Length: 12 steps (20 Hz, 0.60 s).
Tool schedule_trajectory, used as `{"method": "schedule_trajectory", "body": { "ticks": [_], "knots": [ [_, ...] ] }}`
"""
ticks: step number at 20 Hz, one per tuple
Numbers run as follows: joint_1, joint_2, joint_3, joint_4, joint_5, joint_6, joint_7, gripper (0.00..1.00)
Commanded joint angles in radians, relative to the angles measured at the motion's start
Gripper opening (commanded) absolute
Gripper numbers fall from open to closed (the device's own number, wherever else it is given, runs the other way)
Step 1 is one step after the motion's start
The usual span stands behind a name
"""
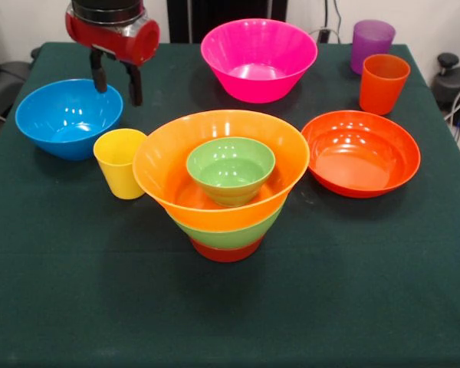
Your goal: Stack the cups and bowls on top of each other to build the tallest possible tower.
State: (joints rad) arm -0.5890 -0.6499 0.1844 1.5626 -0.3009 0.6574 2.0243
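Observation:
The tower stands mid-table: a small red-orange bowl (225, 251) at the base, a medium green bowl (228, 233) over it, a large yellow-orange bowl (169, 165) above that, and a small green bowl (231, 169) nested inside on top. A yellow cup (120, 162) stands just left of the tower. The blue bowl (69, 117) sits further left. My gripper (116, 83) hangs open and empty above the blue bowl's right rim. At the back stands a large pink bowl (258, 58), with a purple cup (371, 44) and an orange cup (382, 83) to its right. A shallow orange bowl (360, 152) lies right of the tower.
A dark green cloth (230, 322) covers the table. Black equipment and cables (454, 80) sit off the table's right edge.

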Motion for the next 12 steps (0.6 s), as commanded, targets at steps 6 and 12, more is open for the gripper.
{"method": "schedule_trajectory", "body": {
  "ticks": [6, 12],
  "knots": [
    [-0.116, 0.004, 0.297, 0.048, -0.148, 0.059, -0.491, 1.0],
    [-0.16, 0.019, 0.34, 0.057, -0.191, 0.061, -0.519, 1.0]
  ]
}}
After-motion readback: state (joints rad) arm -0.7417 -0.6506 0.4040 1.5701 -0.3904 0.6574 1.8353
